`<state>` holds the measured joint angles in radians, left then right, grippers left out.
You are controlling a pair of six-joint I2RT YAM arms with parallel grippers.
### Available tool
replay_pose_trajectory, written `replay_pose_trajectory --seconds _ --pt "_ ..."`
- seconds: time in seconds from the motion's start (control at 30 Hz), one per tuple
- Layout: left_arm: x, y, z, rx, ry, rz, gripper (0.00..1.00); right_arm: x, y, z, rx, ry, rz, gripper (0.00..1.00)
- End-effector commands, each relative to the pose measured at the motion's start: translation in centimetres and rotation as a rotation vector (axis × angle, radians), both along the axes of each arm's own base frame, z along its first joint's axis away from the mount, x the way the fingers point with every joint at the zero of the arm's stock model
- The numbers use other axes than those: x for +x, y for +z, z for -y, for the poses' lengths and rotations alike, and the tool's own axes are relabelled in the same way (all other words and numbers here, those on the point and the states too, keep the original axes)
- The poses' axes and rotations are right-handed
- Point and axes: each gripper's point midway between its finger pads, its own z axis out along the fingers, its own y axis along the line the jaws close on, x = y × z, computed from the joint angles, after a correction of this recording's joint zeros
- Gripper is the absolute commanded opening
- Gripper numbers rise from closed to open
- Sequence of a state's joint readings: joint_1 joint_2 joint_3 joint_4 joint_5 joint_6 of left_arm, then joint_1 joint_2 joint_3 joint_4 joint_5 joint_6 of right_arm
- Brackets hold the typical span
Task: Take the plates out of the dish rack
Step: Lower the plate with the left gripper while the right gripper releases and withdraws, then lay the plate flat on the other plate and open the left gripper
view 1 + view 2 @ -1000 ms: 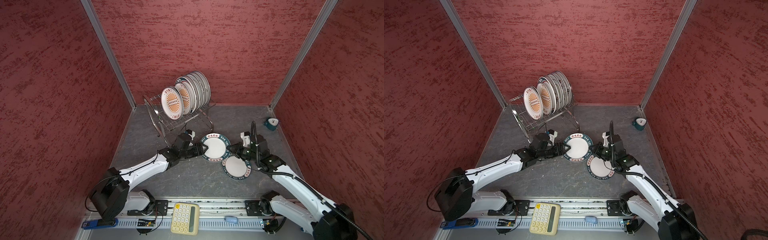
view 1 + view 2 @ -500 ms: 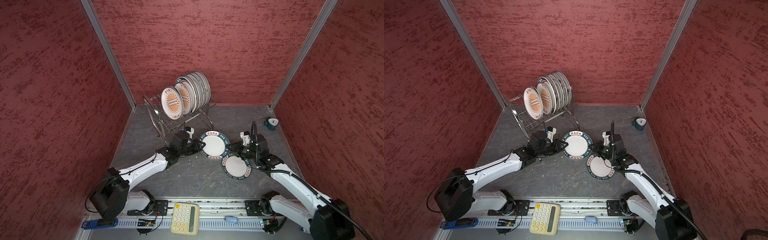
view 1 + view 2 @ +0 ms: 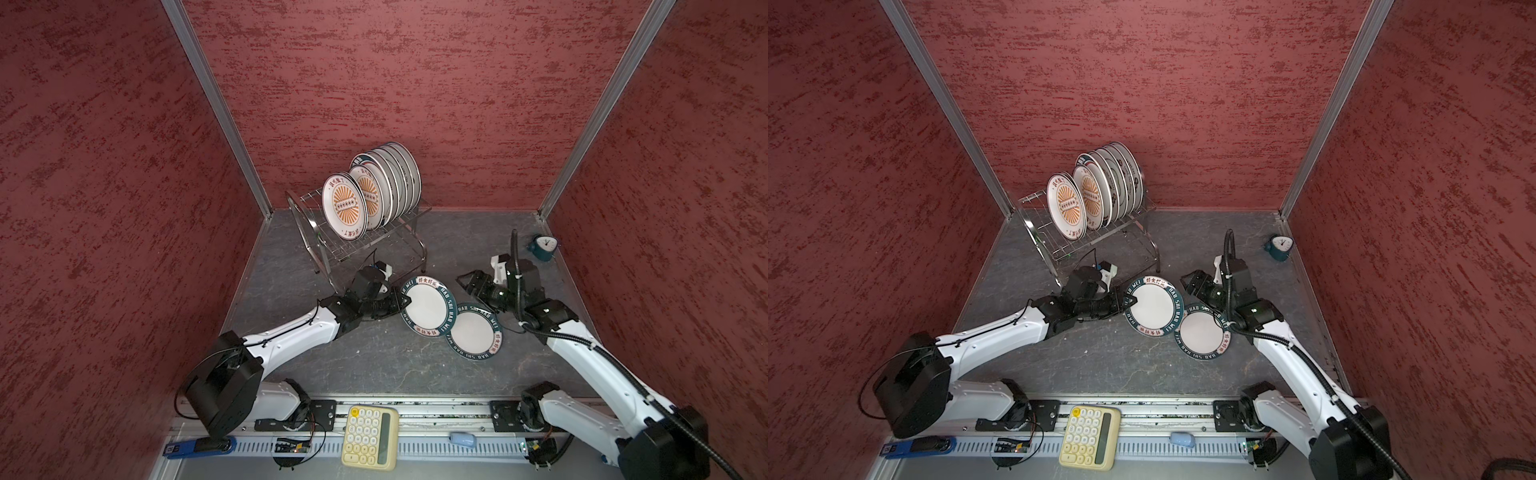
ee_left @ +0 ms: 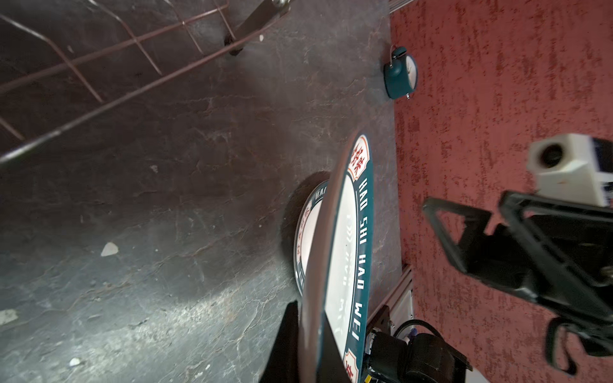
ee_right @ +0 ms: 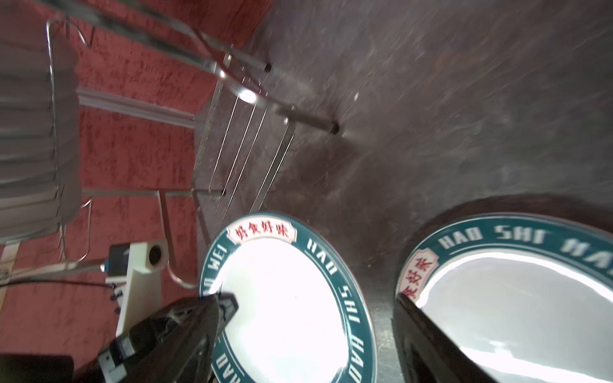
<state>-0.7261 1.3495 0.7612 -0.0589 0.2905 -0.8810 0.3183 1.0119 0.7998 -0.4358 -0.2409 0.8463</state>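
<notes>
In both top views my left gripper (image 3: 400, 306) (image 3: 1128, 306) is shut on the left rim of a white plate with a dark teal rim band (image 3: 428, 305) (image 3: 1152, 305). This plate is tilted, and its right edge overlaps a second, matching plate (image 3: 473, 331) (image 3: 1200, 332) lying flat on the table. The left wrist view shows the held plate (image 4: 345, 252) edge-on between the jaws of the left gripper (image 4: 310, 320). My right gripper (image 3: 468, 284) (image 3: 1190, 282) is open, just right of the held plate and not touching it. The dish rack (image 3: 361, 243) at the back holds several upright plates (image 3: 376, 195).
A teal alarm clock (image 3: 543, 248) stands at the back right by the wall. A yellow calculator (image 3: 370, 436) and a small blue object (image 3: 461, 439) lie on the front rail. Red walls close in three sides.
The left gripper closed on the plate's left rim. The right gripper, which had held its right edge, opened and drew back to the right.
</notes>
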Motion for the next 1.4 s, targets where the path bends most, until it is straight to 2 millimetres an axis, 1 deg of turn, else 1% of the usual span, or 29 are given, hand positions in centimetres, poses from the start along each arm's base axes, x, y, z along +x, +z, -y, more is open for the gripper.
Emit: replay_pose_trajectory --seconds 0.0,0.07,0.13,0.27,0.37,0.53,0.63,0.77,0.87,0.93,1.0,1.13,1.3,1.37 --pt "0.1 0.8 1.4 0.004 -0.027 0.023 0.0 -0.4 -0.4 6.1 -0.28 -0.18 -0.055 0.89" --pt "0.1 0.3 2.3 0.014 -0.042 0.01 0.0 -0.4 0.1 7.8 -0.35 -0.233 -0.06 0.91" --pt "0.0 -0.3 3.1 0.023 -0.058 -0.003 0.0 -0.3 0.4 8.5 -0.374 -0.253 -0.061 0.93" --pt "-0.1 -1.5 5.0 0.042 -0.092 -0.028 0.0 -0.4 0.3 9.6 -0.394 -0.275 -0.065 0.96" --pt "-0.3 -2.5 6.4 0.052 -0.122 -0.048 0.0 -0.7 0.2 10.1 -0.401 -0.286 -0.066 0.99" --pt "-0.5 -3.4 8.6 0.07 -0.168 -0.054 0.0 -1.0 0.3 10.6 -0.401 -0.285 -0.058 0.99" --pt "-0.6 -4.1 9.4 0.087 -0.18 -0.068 0.0 -1.1 0.5 10.9 -0.398 -0.287 -0.052 0.99" --pt "-0.9 -5.4 9.9 0.125 -0.19 -0.097 0.0 -1.2 0.5 11.1 -0.398 -0.281 -0.044 0.99" --pt "-0.9 -5.9 10.1 0.152 -0.191 -0.11 0.04 -1.1 0.2 11.2 -0.397 -0.281 -0.043 0.99" --pt "-1.0 -6.2 10.2 0.178 -0.194 -0.115 0.1 -1.0 -0.1 11.2 -0.393 -0.275 -0.043 0.99" --pt "-1.0 -6.4 10.4 0.193 -0.199 -0.122 0.13 -1.0 -0.3 11.2 -0.39 -0.269 -0.042 0.99" --pt "-1.2 -7.1 10.6 0.224 -0.203 -0.144 0.21 -0.8 -0.3 11.0 -0.386 -0.25 -0.032 0.99" --pt "-1.5 -8.0 10.8 0.288 -0.202 -0.171 0.31 -1.0 -0.3 11.3 -0.404 -0.246 -0.029 0.99" --pt "-1.5 -8.2 11.0 0.299 -0.201 -0.173 0.33 -1.0 -0.2 11.4 -0.408 -0.247 -0.028 0.99"
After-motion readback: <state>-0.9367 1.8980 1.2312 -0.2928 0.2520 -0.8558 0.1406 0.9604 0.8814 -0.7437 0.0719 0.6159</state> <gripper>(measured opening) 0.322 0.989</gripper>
